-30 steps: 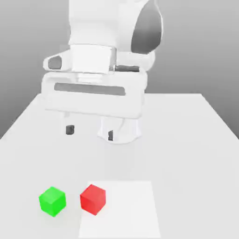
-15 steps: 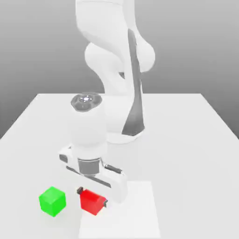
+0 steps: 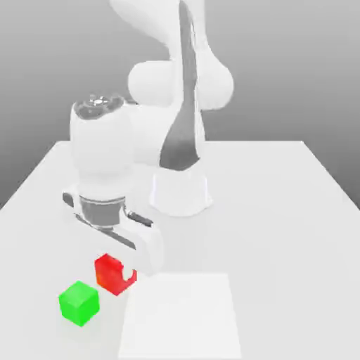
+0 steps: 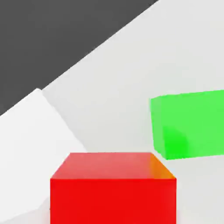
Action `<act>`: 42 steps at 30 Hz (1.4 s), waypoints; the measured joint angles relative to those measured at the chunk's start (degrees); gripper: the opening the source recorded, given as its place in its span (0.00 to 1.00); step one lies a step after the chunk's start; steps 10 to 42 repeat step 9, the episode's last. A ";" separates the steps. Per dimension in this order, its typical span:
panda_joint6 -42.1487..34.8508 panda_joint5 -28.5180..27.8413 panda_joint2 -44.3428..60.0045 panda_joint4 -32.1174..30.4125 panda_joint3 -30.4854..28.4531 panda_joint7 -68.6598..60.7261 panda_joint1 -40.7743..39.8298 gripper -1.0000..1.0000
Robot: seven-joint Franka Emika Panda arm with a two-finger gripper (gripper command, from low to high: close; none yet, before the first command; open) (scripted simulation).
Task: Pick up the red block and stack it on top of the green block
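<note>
The red block [image 3: 112, 272] hangs a little above the table, held between the fingers of my gripper [image 3: 114, 273], which is shut on it. The green block [image 3: 79, 303] rests on the table just below it and toward the exterior view's left, apart from it. In the hand view the red block [image 4: 113, 188] is close in front of the camera and the green block [image 4: 192, 124] lies beyond it on the white surface.
A paler white square patch [image 3: 181, 316] lies on the table [image 3: 281, 211] at the front, to the exterior view's right of the green block. The arm's white base [image 3: 179, 193] stands at the table's middle back.
My gripper came down over the red block, closed on it, and has lifted it up and toward the exterior view's left, nearer the green block. The green block has not moved.
</note>
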 joint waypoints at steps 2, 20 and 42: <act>0.08 0.33 1.15 1.07 -0.46 0.72 -2.11 0.00; 7.96 2.04 9.82 1.80 0.62 -0.18 -2.48 1.00; 7.96 2.04 9.82 1.80 0.62 -0.18 -2.48 1.00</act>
